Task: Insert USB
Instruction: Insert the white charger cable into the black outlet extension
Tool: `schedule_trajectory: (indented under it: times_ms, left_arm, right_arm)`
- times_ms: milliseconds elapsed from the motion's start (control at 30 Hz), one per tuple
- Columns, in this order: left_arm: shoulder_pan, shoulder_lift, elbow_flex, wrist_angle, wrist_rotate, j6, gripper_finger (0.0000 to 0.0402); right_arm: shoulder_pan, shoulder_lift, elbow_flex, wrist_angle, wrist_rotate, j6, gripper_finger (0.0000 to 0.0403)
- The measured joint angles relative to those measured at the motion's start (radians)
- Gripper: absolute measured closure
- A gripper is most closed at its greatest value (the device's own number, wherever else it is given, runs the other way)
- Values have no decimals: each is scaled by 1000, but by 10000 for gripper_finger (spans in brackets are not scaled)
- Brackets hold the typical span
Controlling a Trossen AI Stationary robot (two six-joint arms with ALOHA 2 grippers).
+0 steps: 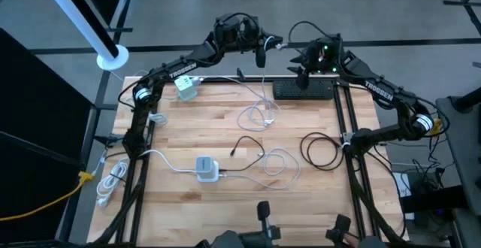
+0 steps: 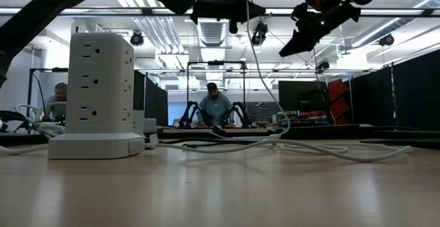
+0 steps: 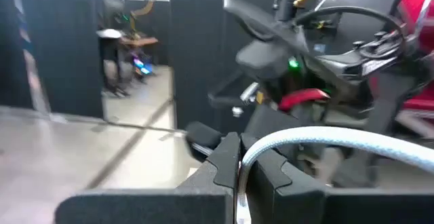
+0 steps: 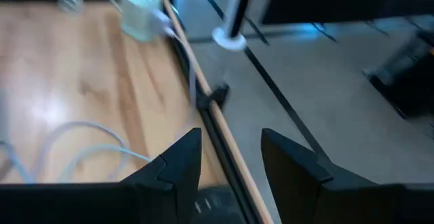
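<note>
Power tower (image 2: 100,96) stands nearest, on the table's left. Left gripper (image 3: 239,173) is clamped on the white cable (image 3: 325,141), raised at the far edge. Right gripper (image 4: 230,157), jaws apart and empty, faces it. Handover step, I'd say; next, line up the plug.

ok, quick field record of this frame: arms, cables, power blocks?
left gripper: raised over the table's far edge, shut on white cable
right gripper: raised beside it, open, empty
white cable: hangs down to wooden table
white tower power strip: far left corner
grey square charger block: near-centre, leads plugged in
black coiled cable: right side
</note>
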Motion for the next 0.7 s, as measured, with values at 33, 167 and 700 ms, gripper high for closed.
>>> schedule_trajectory:
  times_ms: [33, 167, 700]
  left_arm:
    - [1, 0, 0, -2, 11, -26, 402]
    - [3, 0, 1, 1, 14, -56, 402]
    - [-11, 1, 1, -122, 99, 151, 402]
  right_arm:
    - [-11, -1, 2, 12, -42, 8, 268]
    - [-41, -8, 21, 68, -182, 49, 274]
    - [-34, 37, 175, 71, -369, 257, 273]
